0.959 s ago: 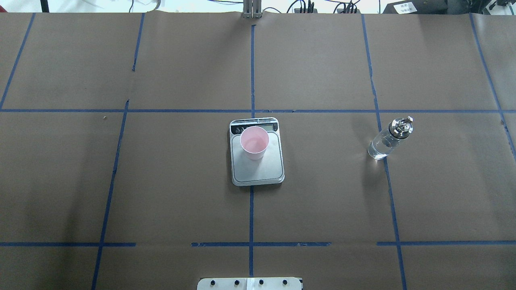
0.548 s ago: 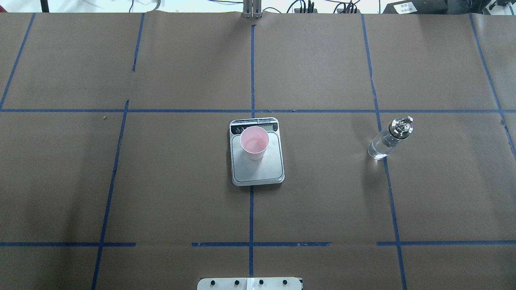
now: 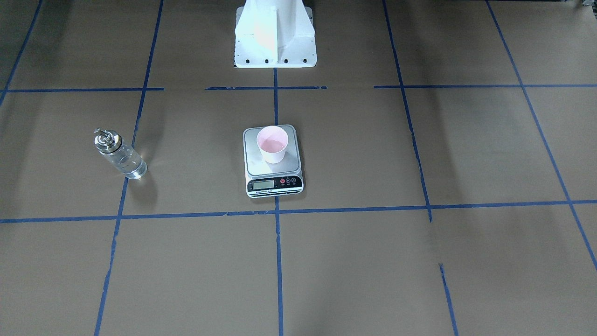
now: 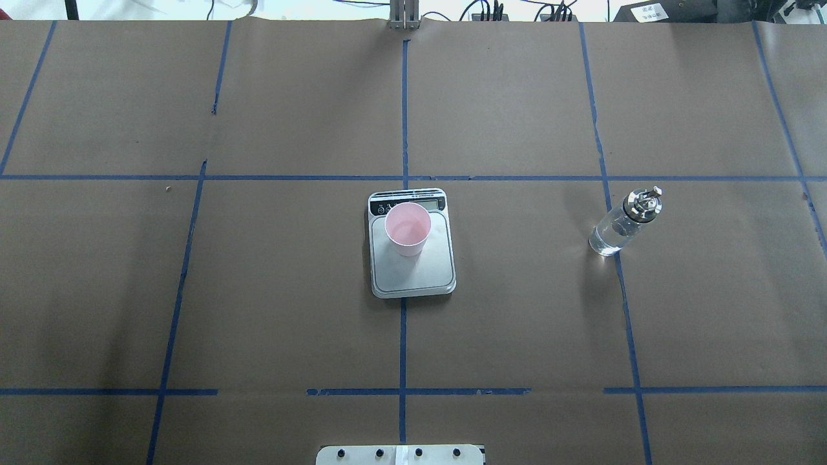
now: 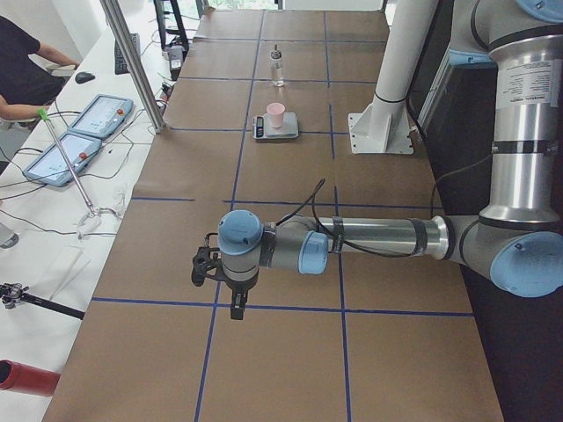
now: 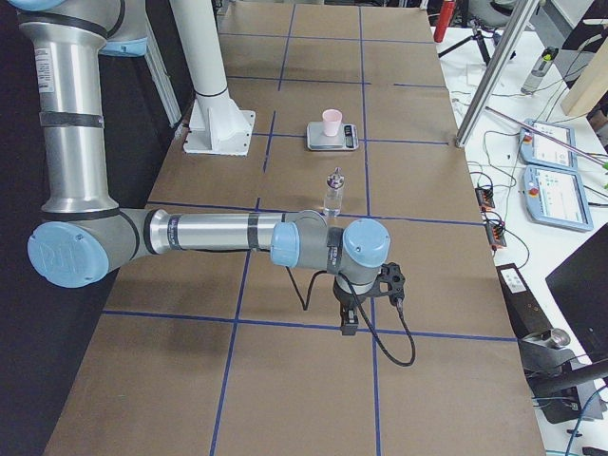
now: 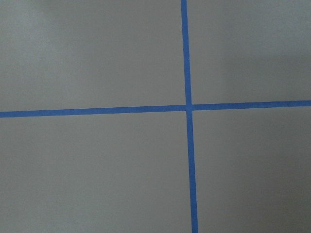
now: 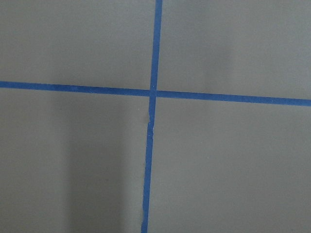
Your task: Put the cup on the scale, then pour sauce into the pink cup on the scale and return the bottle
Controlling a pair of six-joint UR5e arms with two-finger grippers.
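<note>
The pale pink cup (image 4: 408, 227) stands upright on the silver scale (image 4: 420, 274) at the table's centre, toward the display end; it also shows in the front-facing view (image 3: 273, 143). The clear bottle (image 4: 617, 227) with its silver pourer stands upright on the table to the right, holding clear sauce; it also shows in the front-facing view (image 3: 122, 157). My left gripper (image 5: 233, 308) hangs over the table's left end, far from both. My right gripper (image 6: 349, 323) hangs over the right end, short of the bottle (image 6: 333, 193). I cannot tell whether either is open or shut. Both wrist views show only bare paper and tape.
Brown paper with blue tape lines covers the table (image 4: 258, 290). The robot's white pedestal (image 3: 275, 32) stands at the near edge behind the scale. Tablets (image 5: 84, 132) and cables lie on the side bench beyond the table's far edge, where a person (image 5: 22, 70) sits.
</note>
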